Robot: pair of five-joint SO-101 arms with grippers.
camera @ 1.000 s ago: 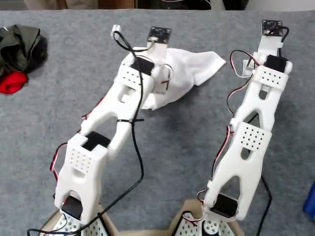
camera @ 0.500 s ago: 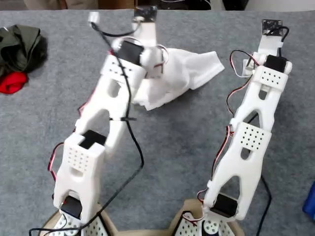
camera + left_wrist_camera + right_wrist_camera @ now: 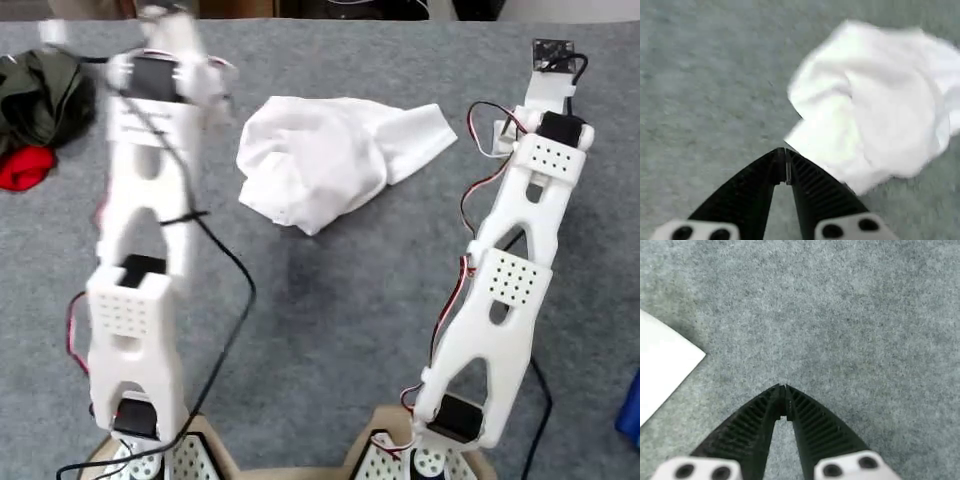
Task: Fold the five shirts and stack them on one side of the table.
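A crumpled white shirt (image 3: 325,155) lies bunched on the grey table near the far middle, one flap pointing right; it also shows in the left wrist view as a white heap (image 3: 875,110). My left gripper (image 3: 785,161) is shut and holds nothing, raised over the bare cloth beside the shirt's edge; in the high view the left arm (image 3: 150,90) stands to the shirt's left. My right gripper (image 3: 784,396) is shut and holds nothing, over grey cloth near the table's far right, its arm (image 3: 540,150) stretched away from me.
A dark green garment (image 3: 45,85) and a red one (image 3: 25,168) lie heaped at the far left. A blue thing (image 3: 630,410) shows at the right edge. The white shirt's right flap lies near the right gripper. Grey cloth (image 3: 330,320) covers the table.
The left arm swung from over the white shirt to its left, leaving the shirt uncovered and bunched. The right arm stayed still.
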